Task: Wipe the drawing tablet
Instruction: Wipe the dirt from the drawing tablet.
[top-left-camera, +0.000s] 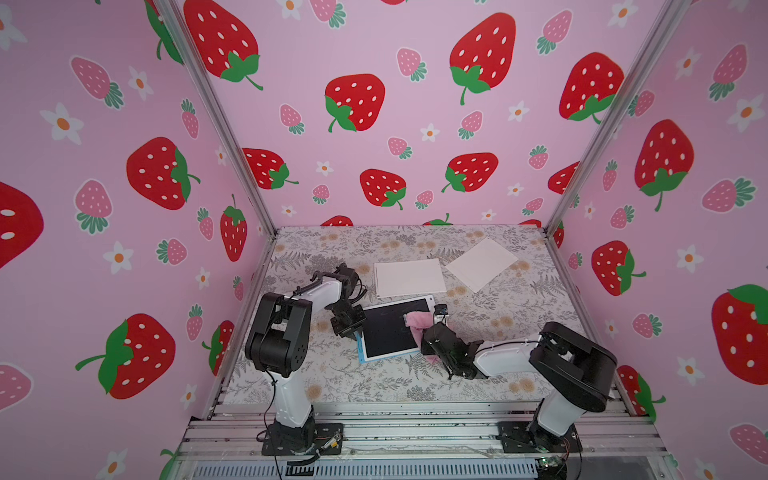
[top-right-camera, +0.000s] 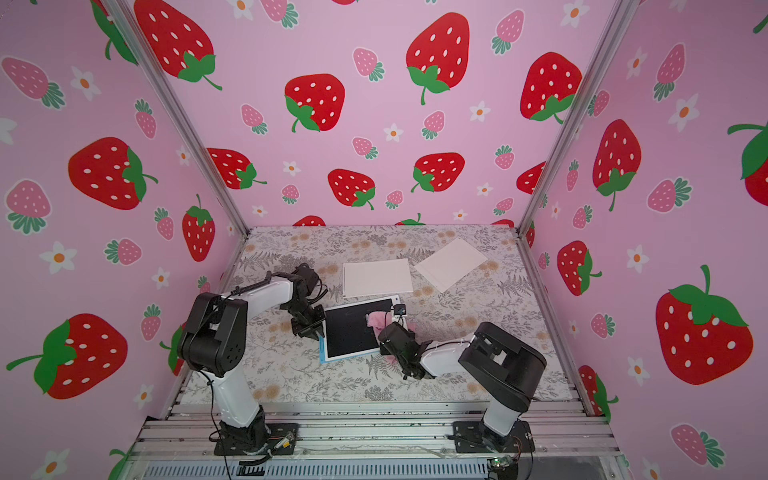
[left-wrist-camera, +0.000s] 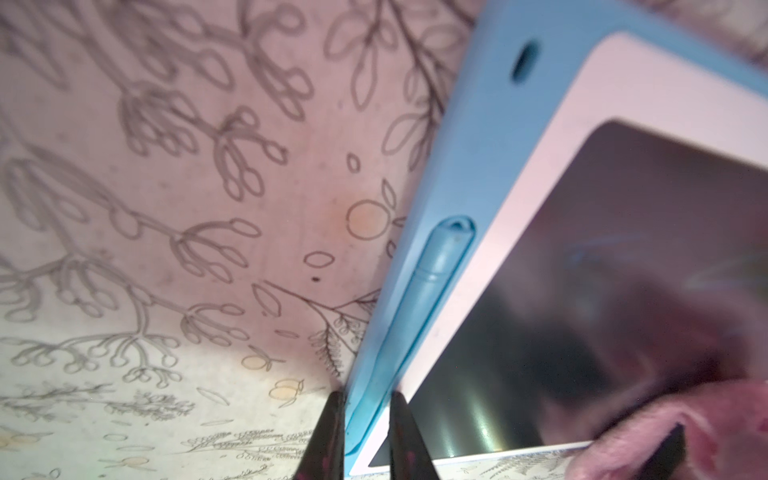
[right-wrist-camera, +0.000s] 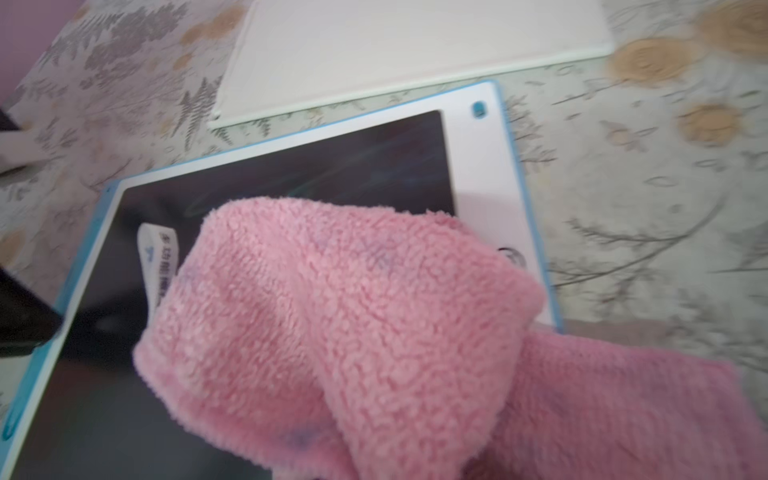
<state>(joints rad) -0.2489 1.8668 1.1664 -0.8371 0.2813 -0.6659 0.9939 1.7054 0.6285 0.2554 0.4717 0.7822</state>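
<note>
Right, the drawing tablet (top-left-camera: 390, 332) lies flat on the flowered tabletop (top-left-camera: 498, 332), dark screen up, white border, blue rim. The left gripper (left-wrist-camera: 368, 436) is down at the tablet's left edge. In the left wrist view its two black fingertips (left-wrist-camera: 332, 432) sit on either side of the blue rim, pinching it, just along from the blue stylus (left-wrist-camera: 436, 266) lying in its slot on that rim.

Over on the tablet's right side, the right gripper (top-left-camera: 426, 334) is clenched on a fluffy pink cloth (right-wrist-camera: 353, 324). The cloth is bunched up and draped over the screen's right part, spilling past the tablet's right border onto the tabletop. A white label (right-wrist-camera: 160, 257) on the cloth lies against the dark glass. The fingers themselves are buried in the pile, so I can't see them.

Faint coloured strokes show on the screen beyond the cloth. Past the tablet's far edge lies a white sheet (top-left-camera: 409, 277), close to it but not touching. A second white sheet (top-left-camera: 482, 264) lies turned at an angle, further off to the tablet's far right. Both top views show the same layout.
</note>
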